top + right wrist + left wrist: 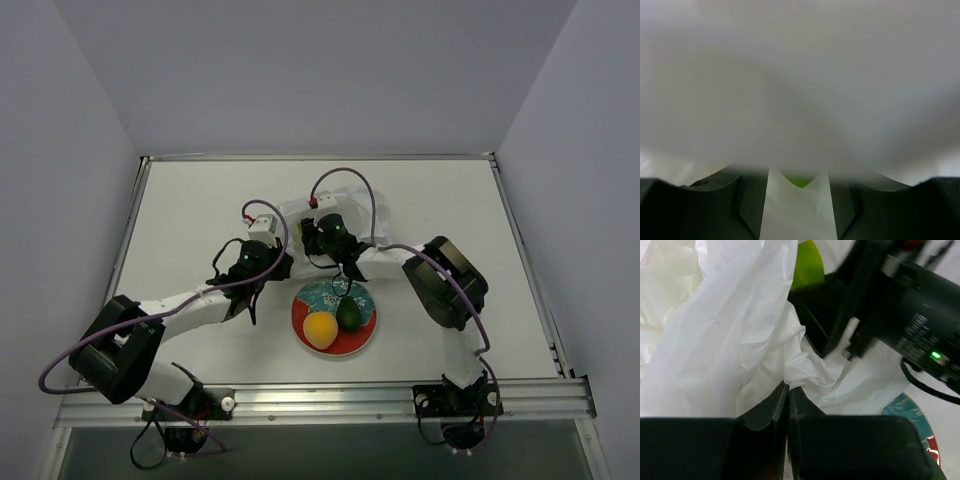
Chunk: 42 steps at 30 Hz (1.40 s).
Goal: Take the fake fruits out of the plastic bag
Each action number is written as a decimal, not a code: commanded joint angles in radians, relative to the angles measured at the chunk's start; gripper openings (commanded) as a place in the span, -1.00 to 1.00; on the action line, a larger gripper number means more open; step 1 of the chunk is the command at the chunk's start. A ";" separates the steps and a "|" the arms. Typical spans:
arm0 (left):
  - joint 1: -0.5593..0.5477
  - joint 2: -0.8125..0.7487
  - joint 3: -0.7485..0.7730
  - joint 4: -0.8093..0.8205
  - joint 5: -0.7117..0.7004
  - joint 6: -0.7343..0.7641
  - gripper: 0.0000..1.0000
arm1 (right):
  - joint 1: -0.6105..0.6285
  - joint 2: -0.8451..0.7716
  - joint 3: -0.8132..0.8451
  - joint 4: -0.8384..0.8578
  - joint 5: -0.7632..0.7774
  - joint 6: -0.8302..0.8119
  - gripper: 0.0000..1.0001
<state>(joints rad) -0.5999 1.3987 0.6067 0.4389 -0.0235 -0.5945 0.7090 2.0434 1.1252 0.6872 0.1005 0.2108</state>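
The whitish plastic bag (357,208) lies crumpled behind the red-and-teal plate (366,338). On the plate rest a round orange-yellow fruit (320,329) and a dark green oval fruit (349,313). My left gripper (788,387) is shut, pinching a fold of the bag's film (730,340); from above it (275,262) sits at the bag's left edge. My right gripper (325,235) reaches into the bag. A bright green fruit (807,265) shows beside its fingers (812,315). In the right wrist view blurred film fills the picture. The jaws stand partly apart, with a green sliver (800,179) between the tips.
The right arm's black wrist body (920,325) crosses just above the plate's teal rim (910,412). A metal rail (320,402) runs along the near table edge. Grey walls close in the table on three sides.
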 commanded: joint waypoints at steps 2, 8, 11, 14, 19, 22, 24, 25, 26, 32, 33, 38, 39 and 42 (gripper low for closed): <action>0.009 -0.004 0.008 0.046 0.007 -0.019 -0.95 | 0.041 -0.219 -0.096 -0.037 0.022 0.021 -0.49; 0.009 0.014 0.002 0.066 0.005 -0.044 -0.95 | 0.109 -0.409 -0.200 -0.159 0.056 0.044 -0.48; 0.009 0.011 0.005 0.058 -0.007 -0.036 -0.95 | 0.147 -0.509 -0.263 -0.210 0.082 0.055 -0.48; 0.012 -0.010 0.013 0.038 -0.026 -0.021 -0.95 | 0.155 -0.595 -0.300 -0.268 0.048 0.064 -0.48; 0.015 -0.029 0.011 0.031 -0.018 -0.025 -0.95 | 0.202 -0.725 -0.330 -0.429 0.053 0.074 -0.48; 0.015 -0.040 0.011 0.023 -0.019 -0.025 -0.95 | 0.242 -0.827 -0.376 -0.497 0.065 0.124 -0.48; 0.015 -0.043 0.008 0.023 -0.019 -0.025 -0.95 | 0.267 -0.903 -0.433 -0.526 0.080 0.151 -0.48; 0.015 -0.043 0.007 0.024 -0.019 -0.025 -0.95 | 0.270 -0.925 -0.453 -0.543 0.074 0.177 -0.48; 0.015 -0.038 0.007 0.026 -0.019 -0.027 -0.95 | 0.271 -0.955 -0.488 -0.549 0.067 0.189 -0.48; 0.017 -0.044 0.010 0.023 -0.024 -0.008 -0.95 | 0.277 -0.938 -0.512 -0.560 0.045 0.185 -0.47; 0.017 -0.049 0.008 0.020 -0.027 -0.001 -0.95 | 0.276 -0.925 -0.498 -0.561 0.050 0.177 -0.47; 0.020 -0.093 0.001 -0.006 -0.039 0.024 -0.95 | 0.267 -0.812 -0.450 -0.560 0.094 0.147 -0.44; 0.020 -0.096 -0.001 -0.008 -0.038 0.027 -0.95 | 0.267 -0.796 -0.443 -0.557 0.105 0.141 -0.44; 0.022 -0.101 -0.004 -0.009 -0.033 0.028 -0.95 | 0.265 -0.755 -0.423 -0.529 0.117 0.130 -0.43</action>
<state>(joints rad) -0.5865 1.3323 0.5938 0.4339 -0.0448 -0.5892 0.9813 1.2697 0.6514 0.1314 0.1680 0.3634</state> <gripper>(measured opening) 0.027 0.391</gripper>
